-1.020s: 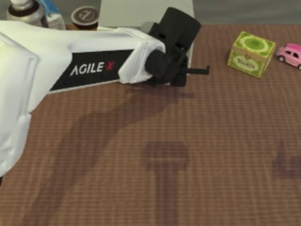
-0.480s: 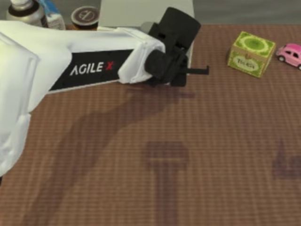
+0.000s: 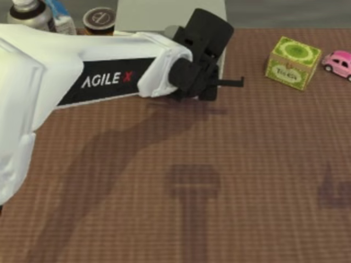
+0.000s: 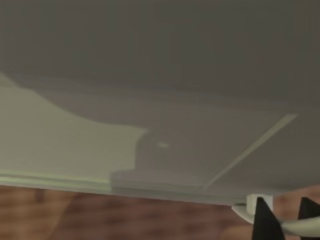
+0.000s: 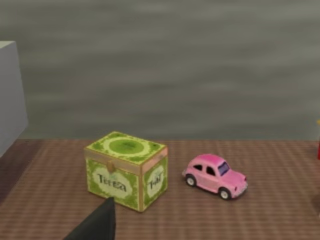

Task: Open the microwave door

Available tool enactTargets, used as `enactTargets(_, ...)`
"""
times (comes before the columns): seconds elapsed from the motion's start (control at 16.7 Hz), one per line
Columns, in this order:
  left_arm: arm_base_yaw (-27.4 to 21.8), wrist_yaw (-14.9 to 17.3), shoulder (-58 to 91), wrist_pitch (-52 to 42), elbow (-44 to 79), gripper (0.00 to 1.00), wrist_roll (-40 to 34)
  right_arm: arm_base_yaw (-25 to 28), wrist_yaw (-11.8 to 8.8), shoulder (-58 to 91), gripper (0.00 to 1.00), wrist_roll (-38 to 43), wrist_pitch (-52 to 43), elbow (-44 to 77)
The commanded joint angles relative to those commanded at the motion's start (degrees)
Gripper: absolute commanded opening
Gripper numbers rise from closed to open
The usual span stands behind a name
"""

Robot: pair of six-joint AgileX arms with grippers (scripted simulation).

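Observation:
The microwave [image 3: 164, 13] stands at the back middle of the table, light grey-white. My left arm reaches across to its front, and its gripper [image 3: 219, 82] sits low by the front right corner. In the left wrist view the microwave door [image 4: 150, 145] fills most of the picture. The slim white handle [image 4: 295, 227] passes between my left gripper's [image 4: 286, 220] two dark fingertips [image 4: 262, 220], which are shut on it. My right arm stays out of the top view; one dark part of its gripper [image 5: 95, 222] shows in its wrist view, away from the microwave.
A green-yellow tea box [image 3: 292, 63] and a pink toy car [image 3: 337, 63] stand at the back right, also seen as the tea box [image 5: 127, 170] and the car [image 5: 215, 175]. A bottle [image 3: 30, 13] and a dark-lidded jar [image 3: 100, 19] stand at the back left.

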Motion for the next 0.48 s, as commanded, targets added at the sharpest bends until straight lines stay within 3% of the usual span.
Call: enactTargets(0.48, 0.79, 1.37, -2.02, 1.95, -3.37, 0.00, 2.63, 0.00, 0.00, 0.00, 1.00, 0.00, 0.00, 0.00)
